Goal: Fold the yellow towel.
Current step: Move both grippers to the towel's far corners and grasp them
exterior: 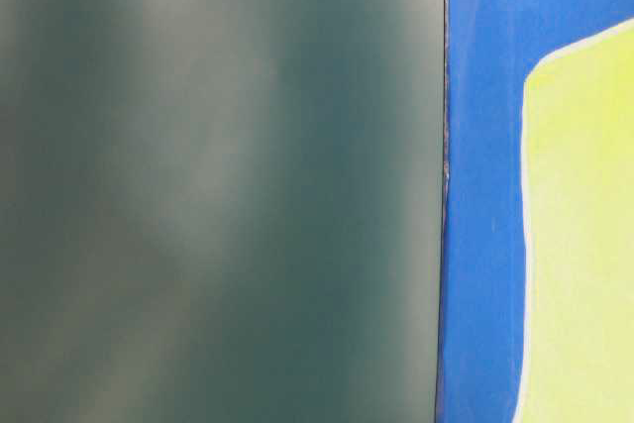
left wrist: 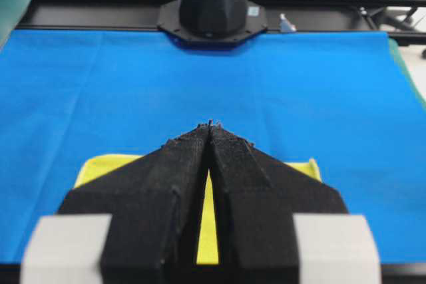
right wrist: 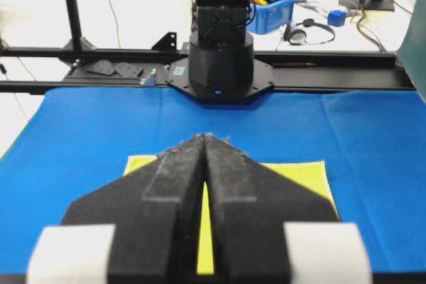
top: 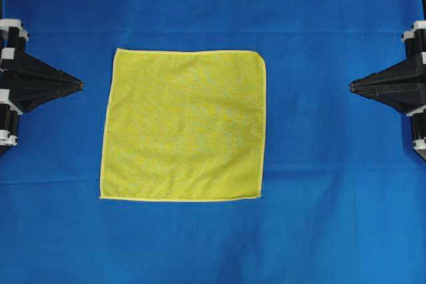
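Towel position: bright yellow square microfibre cloth [top: 184, 124] with thin stitched hem and rounded corners, spread flat and unfolded on blue fabric table cover [top: 333, 217], slightly left of centre in the overhead view. Nearly square, so no clear long axis; edges run almost parallel to the frame, with the left edge slanting outward toward the bottom. Top right corner rounded, bottom corners sharper.

Left gripper [top: 81, 86]: black wedge-shaped fingers pressed together to a point, holding nothing, aimed level toward the cloth's left edge and apart from it. Left wrist view confirms tips meeting, with yellow cloth visible below and between the fingers.

Right gripper [top: 352, 85]: same black wedge form, tips closed together, empty, aimed toward the cloth's right edge and well apart from it. Tips seen meeting in the right wrist view as well.

Surroundings: opposite arm's black round base [right wrist: 220, 64] at the far table edge, black frame rails [right wrist: 333, 74] behind it. Table-level view mostly blocked by a blurred dark grey-green panel [exterior: 218, 185]; only a strip of blue cover and one cloth corner visible at right.
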Controlling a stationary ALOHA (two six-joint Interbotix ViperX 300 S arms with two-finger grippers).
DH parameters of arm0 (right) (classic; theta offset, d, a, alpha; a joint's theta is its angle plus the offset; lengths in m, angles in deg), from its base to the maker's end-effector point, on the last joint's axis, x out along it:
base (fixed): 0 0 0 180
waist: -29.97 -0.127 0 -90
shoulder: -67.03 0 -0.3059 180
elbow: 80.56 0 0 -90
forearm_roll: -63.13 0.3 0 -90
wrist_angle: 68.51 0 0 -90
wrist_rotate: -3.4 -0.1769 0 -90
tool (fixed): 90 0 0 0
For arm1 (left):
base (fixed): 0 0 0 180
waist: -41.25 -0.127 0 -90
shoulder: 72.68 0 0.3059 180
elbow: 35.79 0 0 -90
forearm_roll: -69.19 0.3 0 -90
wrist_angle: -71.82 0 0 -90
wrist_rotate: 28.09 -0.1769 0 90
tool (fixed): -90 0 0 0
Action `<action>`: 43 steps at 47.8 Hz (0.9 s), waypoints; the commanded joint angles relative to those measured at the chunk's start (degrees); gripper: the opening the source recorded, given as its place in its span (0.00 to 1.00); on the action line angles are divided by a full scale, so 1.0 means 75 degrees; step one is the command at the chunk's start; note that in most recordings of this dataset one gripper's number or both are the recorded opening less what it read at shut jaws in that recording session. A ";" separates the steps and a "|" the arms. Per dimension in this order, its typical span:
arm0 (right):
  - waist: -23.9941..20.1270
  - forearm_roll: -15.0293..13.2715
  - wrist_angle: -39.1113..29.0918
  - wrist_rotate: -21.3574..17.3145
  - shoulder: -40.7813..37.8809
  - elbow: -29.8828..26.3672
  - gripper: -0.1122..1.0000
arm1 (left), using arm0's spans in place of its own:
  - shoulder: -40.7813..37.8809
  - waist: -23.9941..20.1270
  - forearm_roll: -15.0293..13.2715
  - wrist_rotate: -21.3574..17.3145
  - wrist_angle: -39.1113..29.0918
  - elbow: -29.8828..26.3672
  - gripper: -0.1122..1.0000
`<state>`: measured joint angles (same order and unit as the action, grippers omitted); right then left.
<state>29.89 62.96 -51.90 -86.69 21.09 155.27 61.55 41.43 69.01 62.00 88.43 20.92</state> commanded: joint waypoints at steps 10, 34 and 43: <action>0.0738 0.0363 -0.1008 -0.0258 -0.1172 -0.0656 0.10 | -0.0762 -0.0516 -0.0258 0.0199 -0.0727 -0.0199 0.10; 0.2531 0.0328 -0.1910 -0.0340 -0.5309 -0.2332 0.13 | -0.4254 -0.2414 -0.0246 0.0176 -0.0023 -0.0199 0.32; 0.2895 0.0199 -0.1910 -0.0316 -0.6691 -0.2848 0.59 | -0.5367 -0.2742 -0.0258 0.0141 0.0551 -0.0234 0.78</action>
<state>51.07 64.89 -66.49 -89.24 -26.28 136.02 23.58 21.74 67.16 62.97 90.89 20.30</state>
